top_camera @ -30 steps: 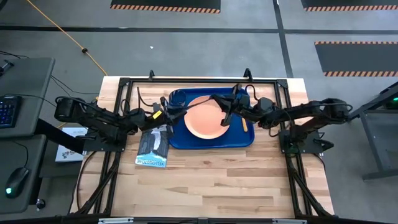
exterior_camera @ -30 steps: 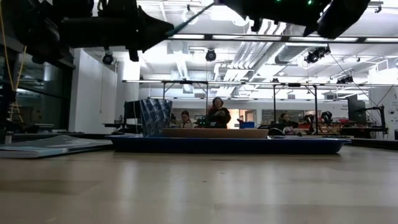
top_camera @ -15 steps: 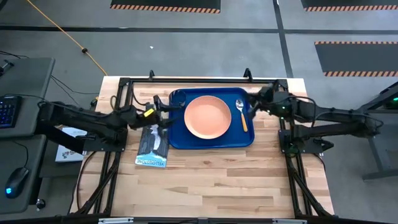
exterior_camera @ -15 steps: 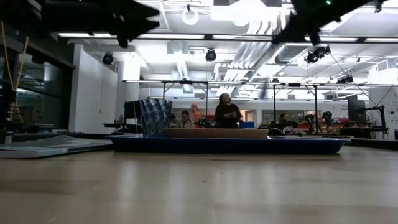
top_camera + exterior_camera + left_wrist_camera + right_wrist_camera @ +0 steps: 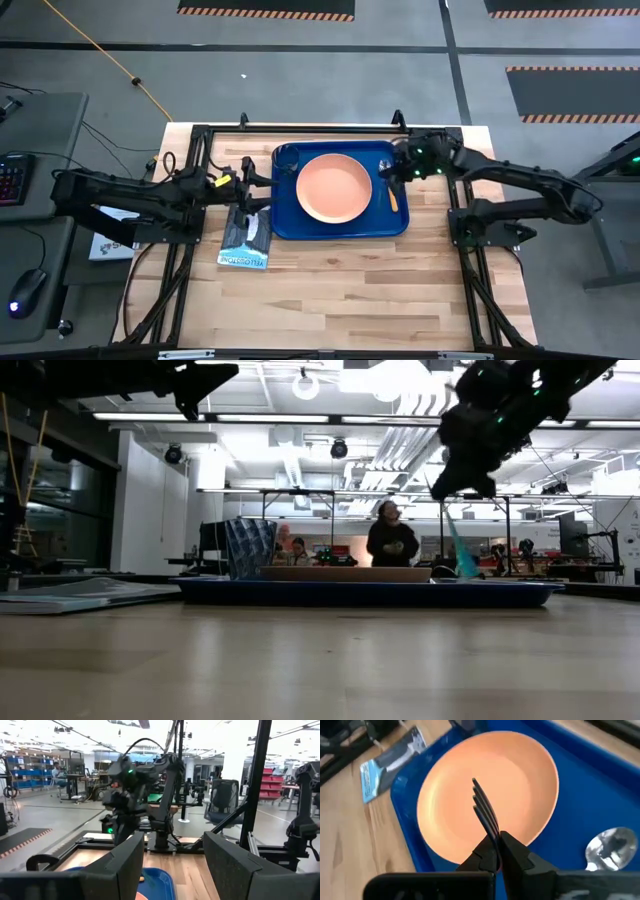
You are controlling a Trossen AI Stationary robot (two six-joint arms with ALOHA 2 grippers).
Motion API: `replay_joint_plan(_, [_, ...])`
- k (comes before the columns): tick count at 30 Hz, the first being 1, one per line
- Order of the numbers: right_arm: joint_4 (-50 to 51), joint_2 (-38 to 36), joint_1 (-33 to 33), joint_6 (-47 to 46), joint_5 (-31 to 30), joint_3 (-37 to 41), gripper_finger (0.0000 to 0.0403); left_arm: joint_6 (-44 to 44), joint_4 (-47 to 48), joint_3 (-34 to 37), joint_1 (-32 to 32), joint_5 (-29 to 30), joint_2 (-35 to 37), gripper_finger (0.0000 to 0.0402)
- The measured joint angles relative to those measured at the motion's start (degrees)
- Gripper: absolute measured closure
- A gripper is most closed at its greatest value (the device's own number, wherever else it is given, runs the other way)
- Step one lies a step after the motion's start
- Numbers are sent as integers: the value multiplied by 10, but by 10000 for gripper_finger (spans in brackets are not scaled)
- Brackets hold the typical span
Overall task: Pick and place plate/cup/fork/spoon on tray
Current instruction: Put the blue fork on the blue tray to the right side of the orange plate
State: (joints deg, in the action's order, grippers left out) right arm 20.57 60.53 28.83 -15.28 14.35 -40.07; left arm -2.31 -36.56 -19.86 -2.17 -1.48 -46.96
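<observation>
The blue tray (image 5: 340, 226) lies at the table's far middle. On it are the salmon-orange plate (image 5: 335, 188), the dark cup (image 5: 287, 155) at its far left corner, and the orange-handled spoon (image 5: 391, 192) to the right of the plate. My right gripper (image 5: 396, 172) is over the tray's right part and is shut on the light blue fork (image 5: 483, 806). The fork also shows in the low view (image 5: 460, 552). My left gripper (image 5: 258, 180) is open and empty, raised just left of the tray; it also shows in the left wrist view (image 5: 172, 870). My right gripper pinches the fork between its two fingers (image 5: 512, 851), and the fingers hide the part they are on. The tines (image 5: 479, 795) stick out past the fingertips over the plate. The fork (image 5: 468, 565) slants down below the gripper. The tray's rim hides whether its lower end touches the tray.
A dark packet with white print (image 5: 246, 238) lies on the table left of the tray's near corner. Black frame rails (image 5: 300, 128) run along the table's far and side edges. Bare wood (image 5: 340, 290) lies toward the near edge. People stand in the room behind.
My right gripper has drawn back from over the plate toward the table's right edge. It has then come down over the tray's right part, so the fork now shows in the low view. My left gripper has drawn back a little toward the left edge and gone up.
</observation>
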Motion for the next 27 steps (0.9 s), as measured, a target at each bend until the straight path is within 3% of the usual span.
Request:
replay_joint_plan(8, [-32, 93, 72, 22, 61, 0, 403, 0, 0, 0, 0, 0, 0, 208])
replay_joint_plan(17, [-78, 192, 96, 21, 80, 0, 403, 0, -1, 0, 0, 2, 0, 208])
replay_joint_plan(27, [-125, 253, 101, -2, 47, 0, 402, 0, -1, 0, 0, 2, 0, 208])
